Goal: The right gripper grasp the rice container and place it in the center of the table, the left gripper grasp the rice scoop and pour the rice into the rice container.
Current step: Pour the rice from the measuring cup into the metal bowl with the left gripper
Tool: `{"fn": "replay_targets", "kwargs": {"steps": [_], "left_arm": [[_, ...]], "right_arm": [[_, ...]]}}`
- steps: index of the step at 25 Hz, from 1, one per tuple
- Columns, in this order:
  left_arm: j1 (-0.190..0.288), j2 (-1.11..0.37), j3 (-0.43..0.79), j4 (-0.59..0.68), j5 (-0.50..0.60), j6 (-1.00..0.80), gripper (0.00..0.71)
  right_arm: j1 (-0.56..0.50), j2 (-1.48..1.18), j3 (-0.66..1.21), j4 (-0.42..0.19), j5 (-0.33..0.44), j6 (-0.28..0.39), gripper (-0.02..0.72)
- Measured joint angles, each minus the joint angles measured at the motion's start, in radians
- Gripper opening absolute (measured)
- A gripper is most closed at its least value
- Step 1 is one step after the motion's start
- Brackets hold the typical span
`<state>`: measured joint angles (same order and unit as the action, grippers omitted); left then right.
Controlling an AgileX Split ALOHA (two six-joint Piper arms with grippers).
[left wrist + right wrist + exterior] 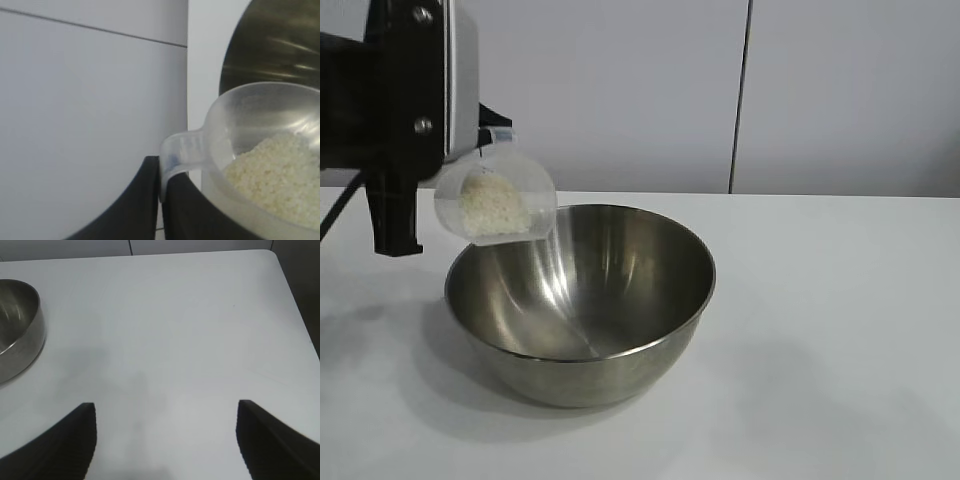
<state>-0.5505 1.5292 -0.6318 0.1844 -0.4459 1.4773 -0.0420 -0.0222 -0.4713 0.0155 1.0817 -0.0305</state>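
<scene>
The rice container [582, 300], a wide shiny steel bowl, stands on the white table [840, 340] and looks empty inside. Tilted on its side just above the bowl's far-left rim hangs the rice scoop [498, 195], a clear plastic cup with white rice [492, 207] heaped in it. My left gripper [161, 172] is shut on the scoop's small handle tab [181, 150]. In the left wrist view the rice [277, 175] lies against the scoop's lower wall, with the bowl [275, 45] behind. My right gripper [165, 412] hovers open over bare table, away from the bowl [17, 330].
A pale wall [620, 90] with a vertical seam runs behind the table. The table's edge and rounded corner [272, 255] show in the right wrist view, with a dark drop beyond.
</scene>
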Motion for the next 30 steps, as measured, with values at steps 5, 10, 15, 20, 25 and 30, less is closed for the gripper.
{"fn": "replay_targets", "kwargs": {"steps": [5, 10, 15, 20, 25, 30], "left_arm": [[-0.035, 0.053, -0.054, -0.024, -0.001, 0.215, 0.006], [-0.043, 0.054, -0.075, -0.088, -0.029, 0.505, 0.006], [-0.045, 0.054, -0.075, -0.155, -0.171, 0.769, 0.006], [-0.080, 0.054, -0.077, -0.162, -0.229, 0.849, 0.006], [-0.095, 0.054, -0.077, -0.163, -0.234, 0.912, 0.006], [-0.108, 0.054, -0.077, -0.184, -0.236, 0.915, 0.006]], "right_arm": [[0.000, 0.000, 0.000, 0.000, 0.000, 0.000, 0.536], [0.000, 0.000, 0.000, 0.000, 0.000, 0.000, 0.536], [0.000, 0.000, 0.000, -0.001, 0.000, 0.000, 0.536], [0.000, 0.000, 0.000, 0.000, 0.000, 0.000, 0.536], [0.000, 0.000, 0.000, 0.000, 0.000, 0.000, 0.536], [0.000, 0.000, 0.000, 0.000, 0.000, 0.000, 0.536]]}}
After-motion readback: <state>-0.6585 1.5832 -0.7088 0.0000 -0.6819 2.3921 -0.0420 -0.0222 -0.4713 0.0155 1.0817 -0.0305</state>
